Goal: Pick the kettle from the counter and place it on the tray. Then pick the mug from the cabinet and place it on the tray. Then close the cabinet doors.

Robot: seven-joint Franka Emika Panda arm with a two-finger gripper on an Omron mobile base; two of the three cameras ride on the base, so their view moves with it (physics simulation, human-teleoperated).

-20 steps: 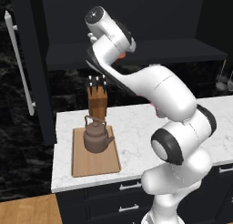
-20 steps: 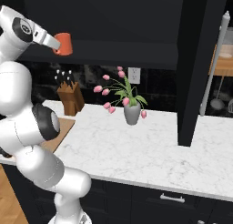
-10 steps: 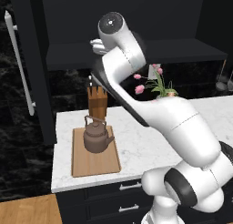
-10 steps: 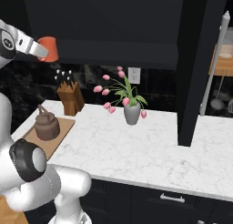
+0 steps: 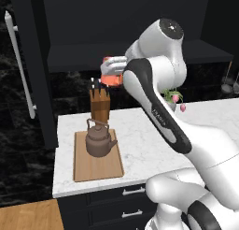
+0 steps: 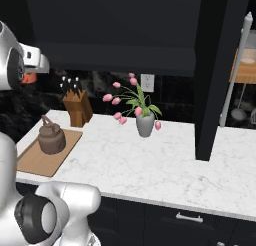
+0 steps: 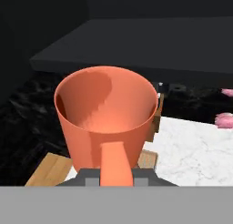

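My claw [image 5: 112, 74] is clamped on the orange mug [image 7: 107, 114], held upright and high above the desk [image 5: 140, 145] so it clears the knife block [image 5: 100, 106] on its way toward the tray [image 5: 97, 164], where the kettle [image 5: 99, 139] sits.

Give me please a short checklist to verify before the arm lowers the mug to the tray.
1. Mug held in the gripper: ok.
2. Mug upright, opening up: ok.
3. Kettle already on the tray: ok.
4. Free tray space in front of the kettle: ok.
5. Mug directly above that free space: not ok, it hangs in front of the knife block.
6. Firmness of the fingers' grip: cannot tell.
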